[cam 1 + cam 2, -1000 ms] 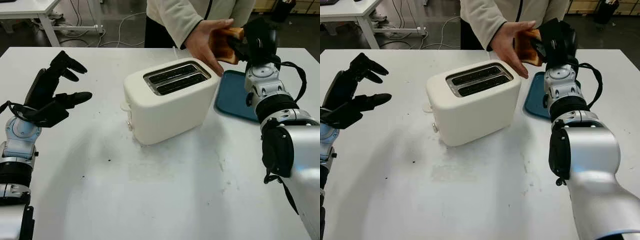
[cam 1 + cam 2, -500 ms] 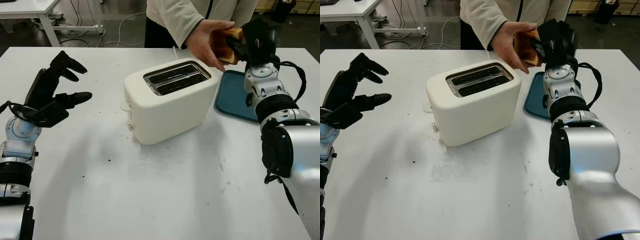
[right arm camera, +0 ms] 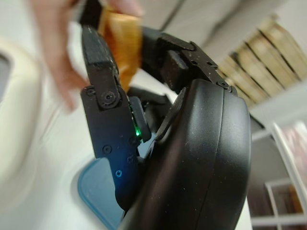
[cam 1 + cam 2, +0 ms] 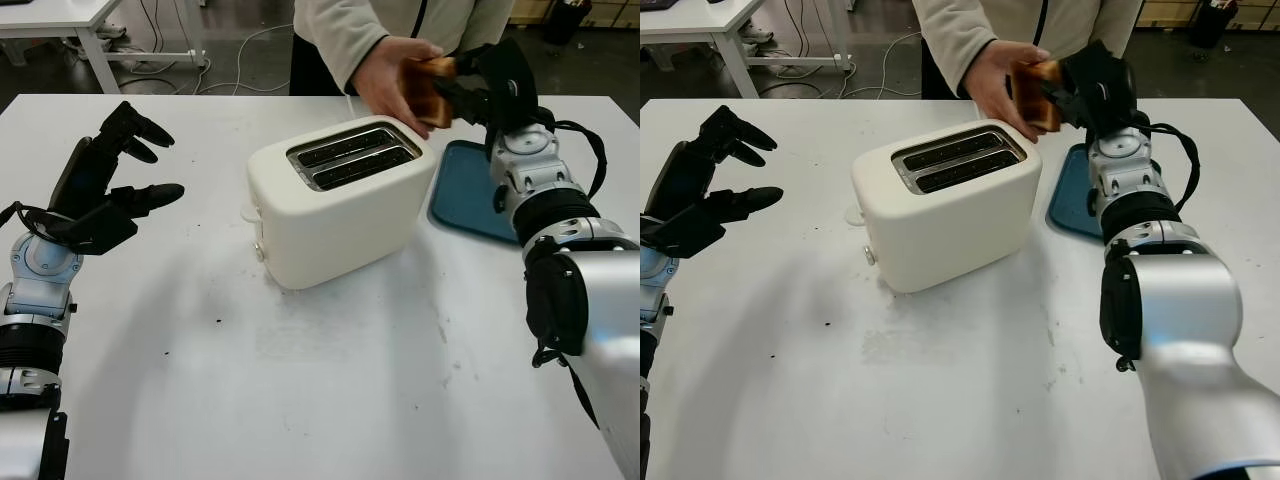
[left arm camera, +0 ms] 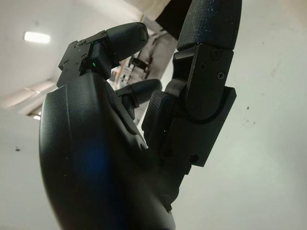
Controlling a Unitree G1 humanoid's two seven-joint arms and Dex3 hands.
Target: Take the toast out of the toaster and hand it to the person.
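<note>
While the white table [image 4: 330, 400] carries a cream toaster [image 4: 335, 205] at centre and a blue tray [image 4: 470, 195] at three o'clock, the right hand [image 4: 490, 80] — at one o'clock — releases the toast [image 4: 425, 88] to a person's hand [image 4: 390, 75] — left hand [image 4: 110, 185] open at nine o'clock.

Golden-brown toast [image 4: 424, 88] stands on edge, held by a person's hand [image 4: 388, 78] beside opened black robot fingers. White two-slot toaster [image 4: 340, 200] sits below, slots empty.

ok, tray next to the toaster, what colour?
Teal blue tray, beside the white toaster; clearest in the left eye view.
</note>
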